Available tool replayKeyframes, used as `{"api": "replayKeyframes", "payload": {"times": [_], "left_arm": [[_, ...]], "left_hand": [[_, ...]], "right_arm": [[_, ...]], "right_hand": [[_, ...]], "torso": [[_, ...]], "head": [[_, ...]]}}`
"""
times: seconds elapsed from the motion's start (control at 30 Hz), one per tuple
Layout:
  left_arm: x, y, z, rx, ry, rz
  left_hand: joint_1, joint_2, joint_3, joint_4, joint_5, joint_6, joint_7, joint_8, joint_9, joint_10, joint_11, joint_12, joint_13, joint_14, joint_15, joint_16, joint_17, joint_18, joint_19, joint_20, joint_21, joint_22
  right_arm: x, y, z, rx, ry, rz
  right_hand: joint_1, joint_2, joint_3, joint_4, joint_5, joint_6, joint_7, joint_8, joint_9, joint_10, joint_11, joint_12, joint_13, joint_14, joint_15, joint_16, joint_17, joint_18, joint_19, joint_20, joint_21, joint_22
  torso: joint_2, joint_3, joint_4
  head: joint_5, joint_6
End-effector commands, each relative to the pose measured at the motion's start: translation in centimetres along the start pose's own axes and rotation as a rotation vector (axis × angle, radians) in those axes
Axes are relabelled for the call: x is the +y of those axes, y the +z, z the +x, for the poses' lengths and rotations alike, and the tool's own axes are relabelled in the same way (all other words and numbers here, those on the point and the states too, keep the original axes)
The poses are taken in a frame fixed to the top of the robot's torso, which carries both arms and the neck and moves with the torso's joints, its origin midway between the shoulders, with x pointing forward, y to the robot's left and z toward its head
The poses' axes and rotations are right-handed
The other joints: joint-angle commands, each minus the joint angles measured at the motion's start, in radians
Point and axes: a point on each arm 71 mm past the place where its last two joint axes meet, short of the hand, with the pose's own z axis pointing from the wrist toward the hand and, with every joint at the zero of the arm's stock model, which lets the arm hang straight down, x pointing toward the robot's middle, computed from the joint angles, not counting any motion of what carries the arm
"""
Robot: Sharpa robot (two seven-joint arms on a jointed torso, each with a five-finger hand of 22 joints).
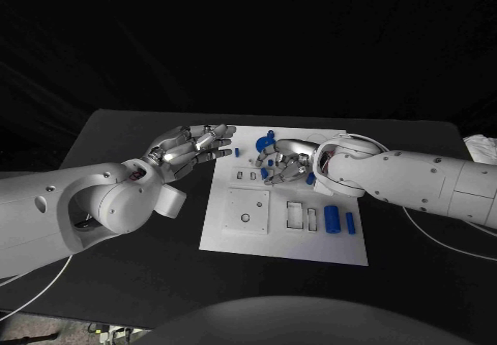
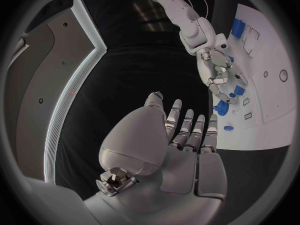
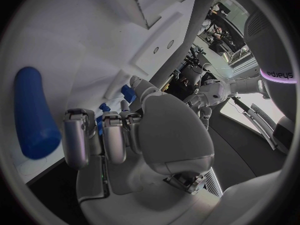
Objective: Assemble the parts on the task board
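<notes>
The white task board (image 1: 271, 238) lies in the middle of the black table. My right hand (image 1: 284, 162) rests over the board's far end, its fingers curled above a blue knob-shaped part (image 1: 266, 144). The left wrist view shows that hand (image 2: 218, 76) with the blue part (image 2: 220, 107) below its fingertips. In the right wrist view, small blue pieces (image 3: 128, 93) lie beyond the thumb and the curled fingers (image 3: 103, 135). My left hand (image 1: 192, 149) hovers at the board's far left corner, fingers spread and holding nothing. A thick blue cylinder (image 1: 332, 218) and a thin blue bar (image 1: 350, 223) lie at the board's right.
A small blue piece (image 1: 237, 152) stands near the board's far left edge. The board has a square plate with holes (image 1: 248, 211) and two narrow slots (image 1: 302, 215). A white cable (image 1: 435, 237) runs under my right arm. Bare black table lies left of the board.
</notes>
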Motion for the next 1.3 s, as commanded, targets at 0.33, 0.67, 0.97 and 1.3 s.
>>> {"api": "replayKeyframes", "payload": {"times": [0.33, 0.67, 0.97, 1.3], "left_arm": [[-0.1, 0.0, -0.1, 0.015, 0.02, 0.012], [-0.3, 0.0, -0.5, 0.005, 0.053, 0.034], [-0.5, -0.1, -0.9, -0.057, 0.163, 0.064], [-2.3, 0.7, -2.3, -0.215, 0.509, -0.028]], "left_hand": [[0.018, -0.004, 0.007, -0.003, 0.002, -0.006, 0.044, 0.007, 0.0, 0.001, 0.007, -0.001, 0.001, 0.002, 0.008, 0.008, 0.002, -0.006, 0.005, 0.002, 0.004, 0.002], [0.034, -0.021, 0.008, -0.007, 0.002, -0.008, 0.043, 0.015, 0.0, -0.002, 0.005, -0.007, 0.001, -0.031, -0.016, -0.022, -0.003, -0.016, -0.003, 0.002, -0.001, -0.002], [0.037, -0.039, 0.004, -0.001, -0.003, -0.001, 0.047, 0.028, 0.002, 0.044, 0.018, 0.027, 0.007, 0.128, 0.005, 0.163, 0.031, 0.003, 0.084, -0.003, 0.069, 0.027], [-0.073, -0.084, -0.081, 0.0, -0.235, 0.123, 0.02, 0.113, 0.014, 0.536, -0.06, 0.4, 0.172, 0.663, -0.131, 0.805, 0.295, 0.064, 0.719, -0.091, 0.526, 0.234]], "right_arm": [[0.8, -0.9, -2.2, -0.183, 0.013, -0.149], [1.2, -1.8, -4.5, -0.283, 0.195, -0.217], [0.4, -4.9, -8.6, -0.38, 0.289, -0.212], [-0.9, -9.6, -11.5, -0.415, 0.323, -0.108]], "right_hand": [[-0.085, -0.022, -0.118, 0.101, -0.164, -0.005, -0.044, -0.041, -0.04, 0.107, -0.025, 0.003, 0.262, 0.106, -0.018, 0.003, 0.263, 0.01, -0.017, -0.013, -0.019, 0.21], [-0.101, 0.014, -0.174, 0.168, -0.163, 0.027, -0.099, -0.087, -0.074, 0.107, -0.026, 0.003, 0.262, 0.106, -0.018, 0.003, 0.263, 0.029, -0.092, -0.016, -0.091, 0.184], [-0.207, 0.12, -0.219, 0.217, -0.085, 0.121, -0.024, -0.115, -0.09, 0.107, -0.013, 0.003, 0.262, 0.106, -0.005, 0.003, 0.263, 0.034, -0.121, -0.004, -0.116, 0.177], [-0.254, 0.209, -0.269, 0.219, 0.045, 0.217, 0.021, -0.098, -0.062, 0.107, 0.014, 0.003, 0.262, 0.106, 0.016, 0.003, 0.263, 0.019, -0.065, 0.014, -0.06, 0.197]], "torso": [[0.001, 0.0018, -0.0002], [0.002, 0.0007, -0.0003], [-0.002, -0.0018, -0.0026], [-0.012, 0.0067, -0.0258]], "head": [[0.005, 0.0], [0.004, 0.0], [0.006, 0.0], [0.025, 0.0]]}}
